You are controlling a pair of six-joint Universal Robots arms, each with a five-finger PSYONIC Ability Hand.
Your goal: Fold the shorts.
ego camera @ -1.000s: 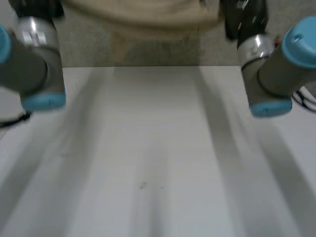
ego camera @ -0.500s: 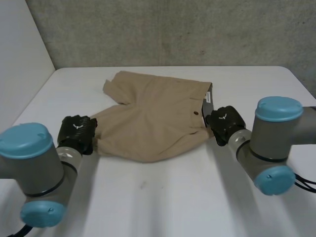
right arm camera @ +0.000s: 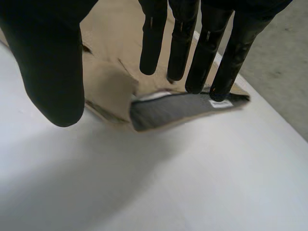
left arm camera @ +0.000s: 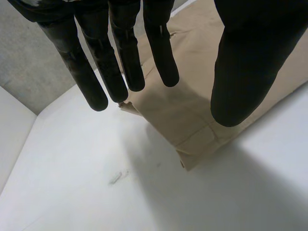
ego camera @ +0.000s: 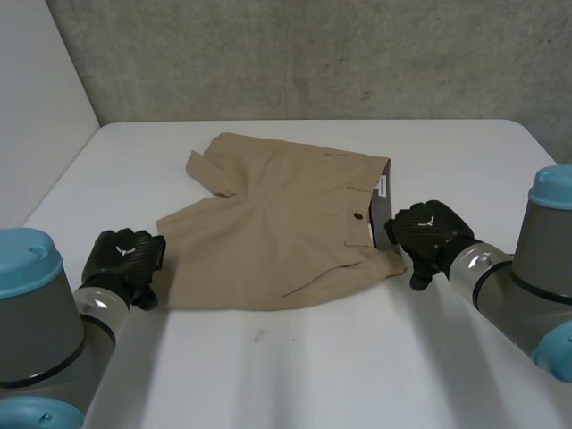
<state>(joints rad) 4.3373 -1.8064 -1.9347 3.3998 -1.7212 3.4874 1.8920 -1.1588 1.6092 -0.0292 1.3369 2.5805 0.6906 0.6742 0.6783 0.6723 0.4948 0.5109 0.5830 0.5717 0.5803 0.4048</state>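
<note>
**Both hands open at either end of the flat shorts**

Left hand (ego camera: 125, 259): fingers (left arm camera: 122, 62) straight and spread, thumb held apart, holding nothing. It sits at 8 o'clock of the shorts (ego camera: 268, 234), just beside the nearer leg hem. In its wrist view that hem corner lies below the fingertips; I cannot tell whether they touch it.

Right hand (ego camera: 427, 234): fingers (right arm camera: 179, 41) straight, thumb wide, nothing held. It sits at 4 o'clock of the shorts, at the near corner of the waistband (right arm camera: 178, 111).

Room: the white table (ego camera: 304, 375) is bare from 5 to 7 o'clock, apart from a small dark mark (ego camera: 259, 336). A narrower strip lies at 12 o'clock, between the shorts and the table's far edge below the grey wall (ego camera: 313, 54). A pale panel (ego camera: 36, 107) rises at 10 o'clock. There is free surface at 2 to 3 o'clock, out to the rounded far corner.

Shorts: tan, spread flat mid-table. The waist is toward 3 o'clock and the legs toward 9. The waistband gapes, showing dark lining and a white label (ego camera: 379, 184). A button (ego camera: 357, 215) sits just inside the waist. The far leg hem at 10 o'clock has a turned corner (ego camera: 204, 168).
</note>
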